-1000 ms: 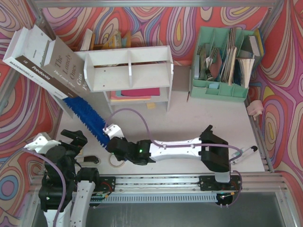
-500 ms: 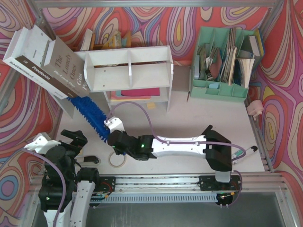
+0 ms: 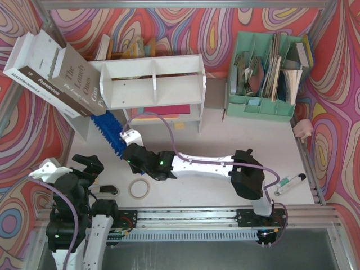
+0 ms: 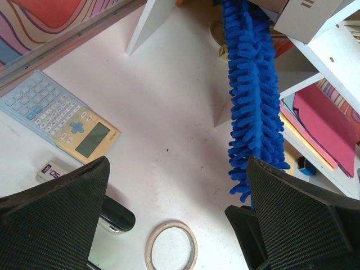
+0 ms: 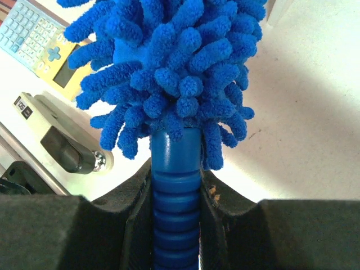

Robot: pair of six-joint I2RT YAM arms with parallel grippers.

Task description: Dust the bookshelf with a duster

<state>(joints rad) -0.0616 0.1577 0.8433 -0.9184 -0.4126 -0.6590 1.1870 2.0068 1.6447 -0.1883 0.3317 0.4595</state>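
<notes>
Over white tabletop (image 3: 236, 132), right tool (image 5: 176, 225) clamps the duster (image 5: 169, 73); left tool (image 4: 180, 225) gapes wide.

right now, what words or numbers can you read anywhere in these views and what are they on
"MADEMOISELLE" and "Fredonia": spine of the white book at top left.
"The Lonely Ones": cover of the grey book beside it; the larger letters below it are partly hidden.
Calculator: key markings too small to read.
White label near the calculator: blurred.
Duster: no text.
</notes>
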